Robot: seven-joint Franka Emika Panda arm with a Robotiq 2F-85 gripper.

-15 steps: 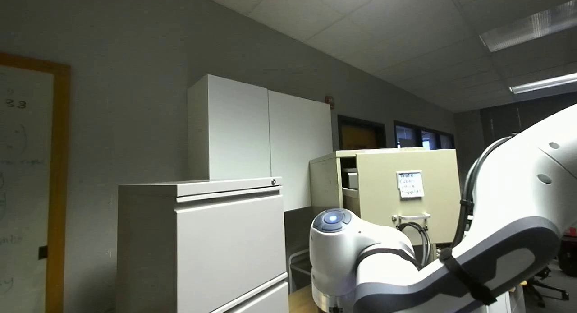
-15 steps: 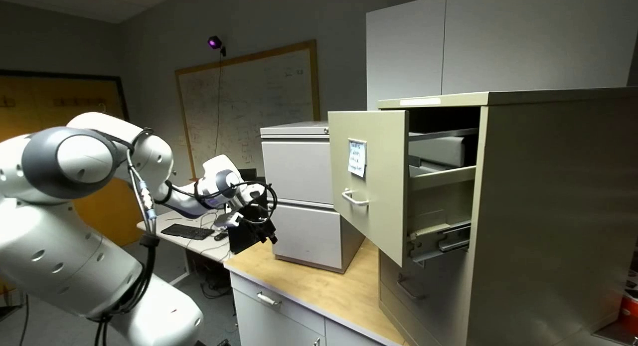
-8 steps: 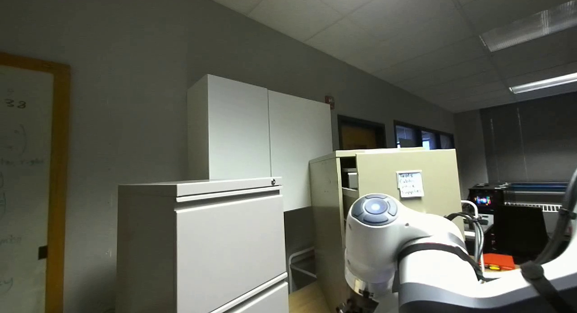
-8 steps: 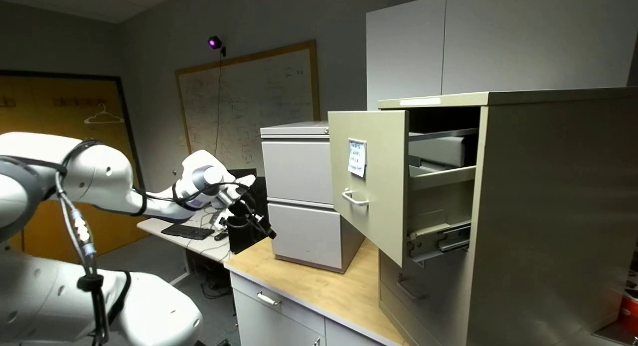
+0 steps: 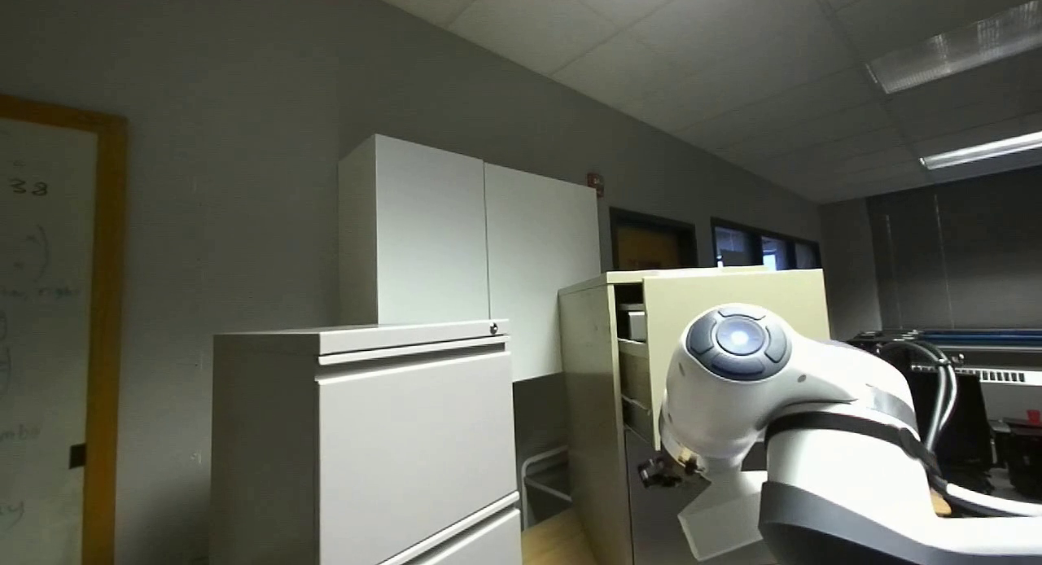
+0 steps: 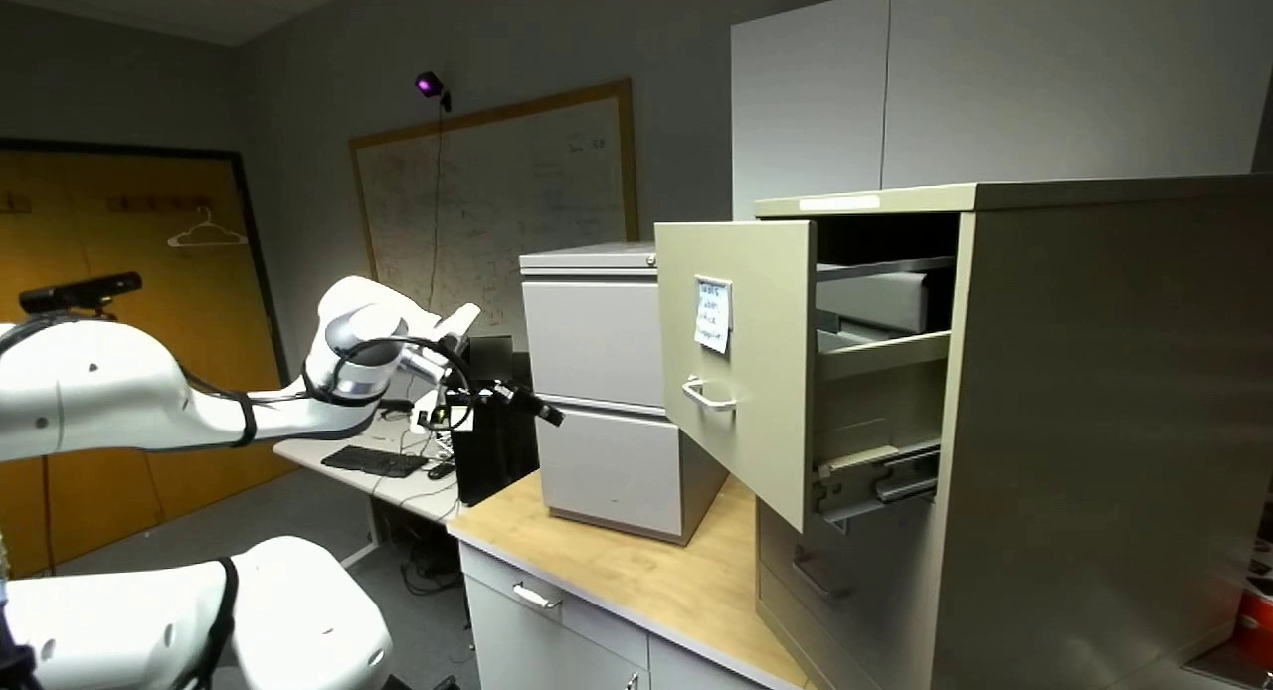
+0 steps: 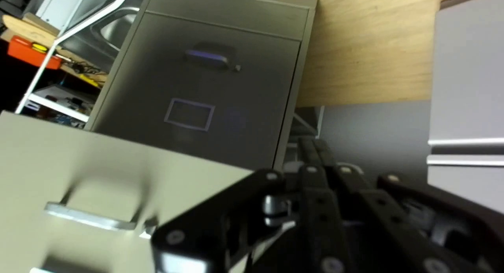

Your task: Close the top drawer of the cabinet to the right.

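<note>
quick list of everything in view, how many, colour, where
cabinet: 1, beige, right half of both exterior views
top drawer: 1, beige, pulled out of cabinet
lower drawer: 1 visible, beige, under top drawer
label: 1, white, on top drawer
grey cabinet: 1, pale grey, on counter
counter: 1, tan top, under grey cabinet
cupboard: 1, white, on wall
whiteboard: 1, white, on wall
desk: 1, white, beyond counter
keyboard: 1, black, on desk
mouse: 1, black, beside keyboard
doors: at least 2, ochre, background
hanger: 1, white, on a door
lights: 2, pale, on ceiling
tool: 1, black, in midair
arm: 1, white, left in an exterior view
</note>
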